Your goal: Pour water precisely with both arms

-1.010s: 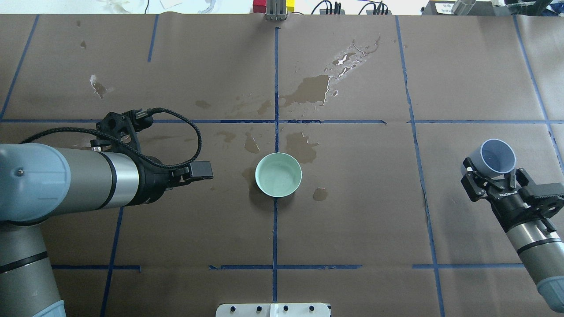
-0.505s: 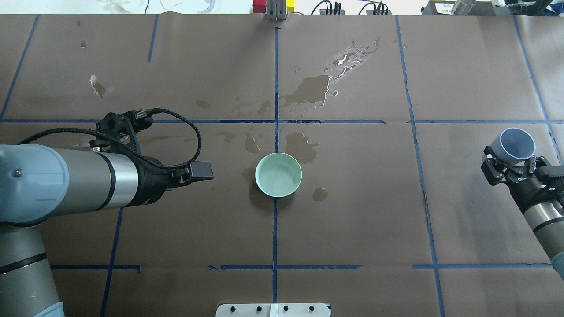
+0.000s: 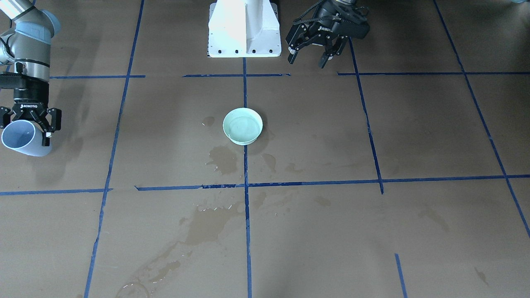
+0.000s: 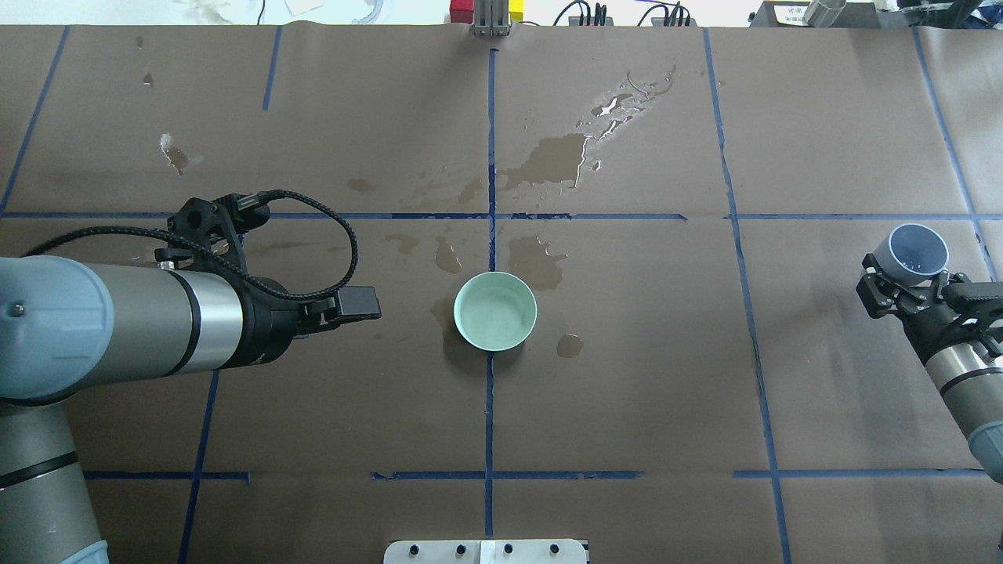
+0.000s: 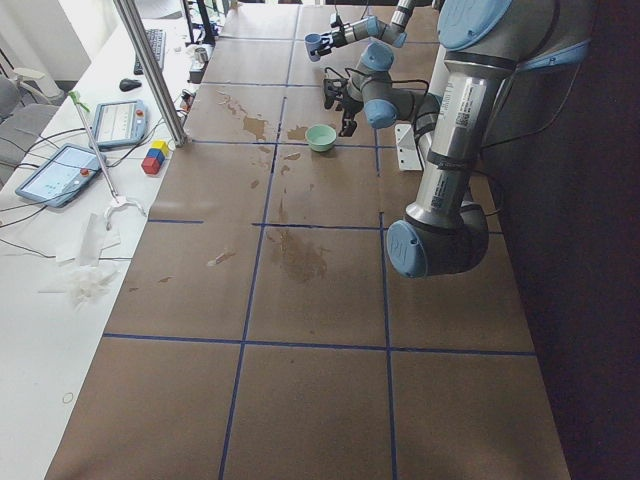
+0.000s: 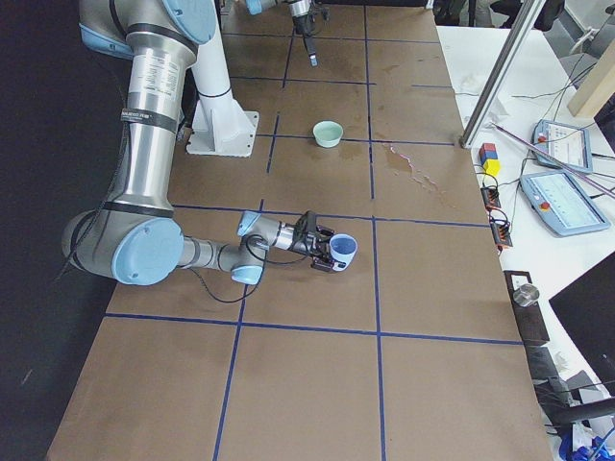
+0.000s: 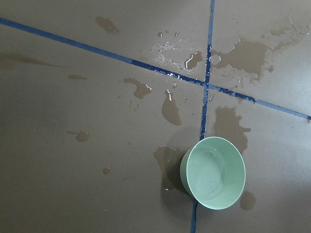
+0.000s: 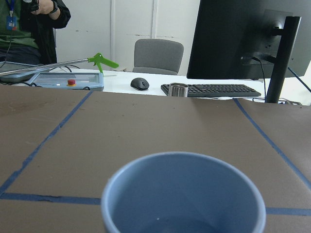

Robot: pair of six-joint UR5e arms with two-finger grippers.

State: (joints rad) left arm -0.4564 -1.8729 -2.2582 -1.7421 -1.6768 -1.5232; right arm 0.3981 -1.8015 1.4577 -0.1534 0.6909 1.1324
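Where the front-facing camera looks down, the right gripper grips a blue cup; the left gripper hangs spread wide and empty. Overhead, the water lies in the green bowl, well apart from both.

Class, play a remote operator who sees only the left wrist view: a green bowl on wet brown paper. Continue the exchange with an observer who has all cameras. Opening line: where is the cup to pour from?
Observer: The blue cup is in the right gripper, far to the robot's right of the green bowl.
Operator: Is my left gripper holding anything?
Observer: No, the left gripper is open and empty.
Operator: Is the cup upright?
Observer: No, it is tilted.
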